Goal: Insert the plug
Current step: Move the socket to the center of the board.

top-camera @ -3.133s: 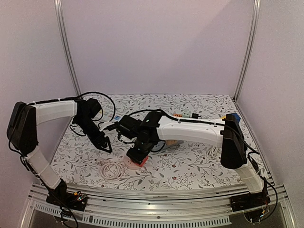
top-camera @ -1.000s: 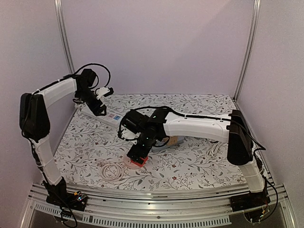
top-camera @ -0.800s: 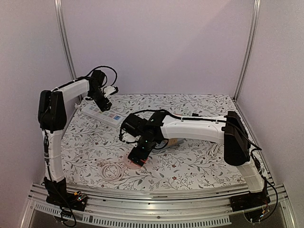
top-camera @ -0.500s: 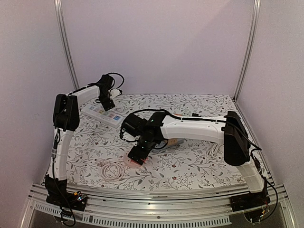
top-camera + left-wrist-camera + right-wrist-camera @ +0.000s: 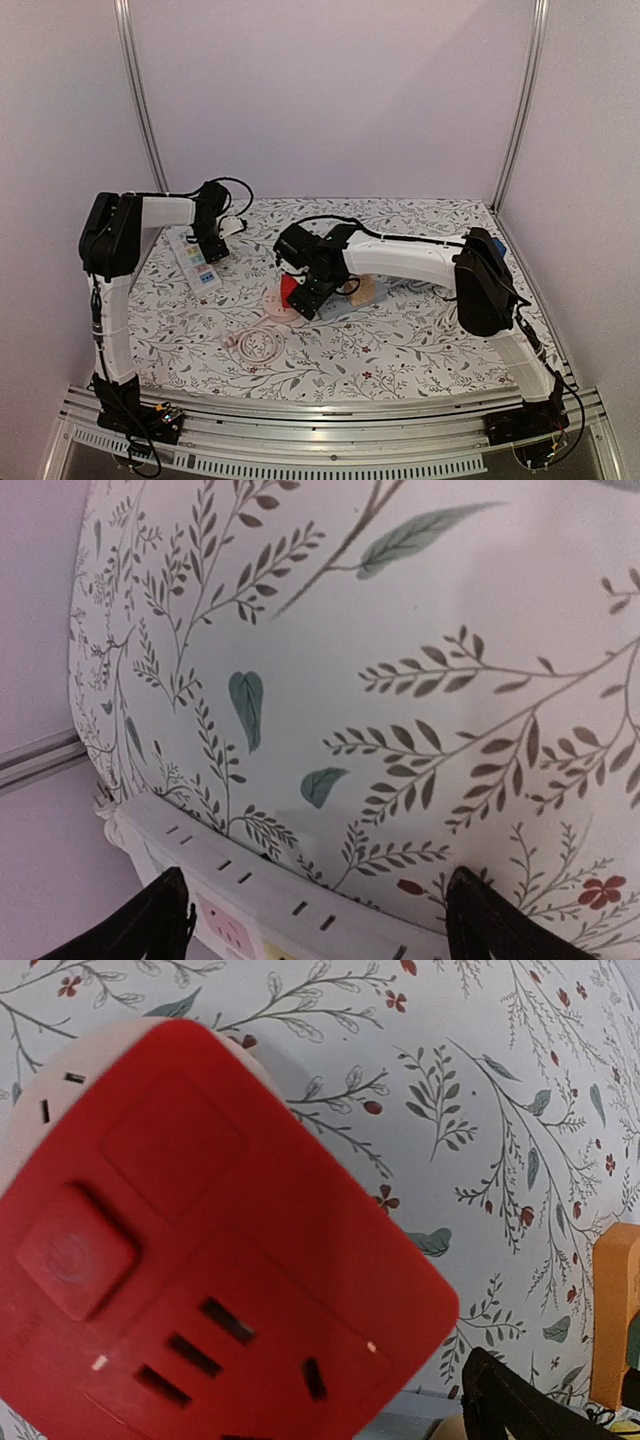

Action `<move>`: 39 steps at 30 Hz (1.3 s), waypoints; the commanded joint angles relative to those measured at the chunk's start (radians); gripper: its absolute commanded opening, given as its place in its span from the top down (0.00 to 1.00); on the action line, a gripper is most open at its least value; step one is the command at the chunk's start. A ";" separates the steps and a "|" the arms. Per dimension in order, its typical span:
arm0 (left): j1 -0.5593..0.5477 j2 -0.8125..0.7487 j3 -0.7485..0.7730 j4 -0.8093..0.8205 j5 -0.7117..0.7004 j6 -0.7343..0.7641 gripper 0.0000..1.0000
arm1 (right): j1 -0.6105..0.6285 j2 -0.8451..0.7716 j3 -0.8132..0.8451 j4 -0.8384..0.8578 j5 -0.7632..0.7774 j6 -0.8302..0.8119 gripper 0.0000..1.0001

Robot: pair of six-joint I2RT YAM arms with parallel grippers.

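The power strip (image 5: 197, 263) has swung round at the far left, and we see the left gripper (image 5: 318, 900) spread wide over it. The red plug (image 5: 289, 291) is mid-table, just beside the right gripper (image 5: 305, 298); the gripper is open and not holding it.

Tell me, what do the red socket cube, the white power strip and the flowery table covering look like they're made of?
Red socket cube: moulded plastic, satin finish, crisp recessed slots. White power strip: smooth plastic, likewise slotted. Table covering: printed sheet, perhaps vinyl or cloth; too blurred to tell.
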 commanded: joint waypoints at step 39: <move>0.138 -0.210 -0.255 -0.109 0.239 1.363 0.01 | -0.002 -0.247 -0.228 0.140 0.036 0.006 0.01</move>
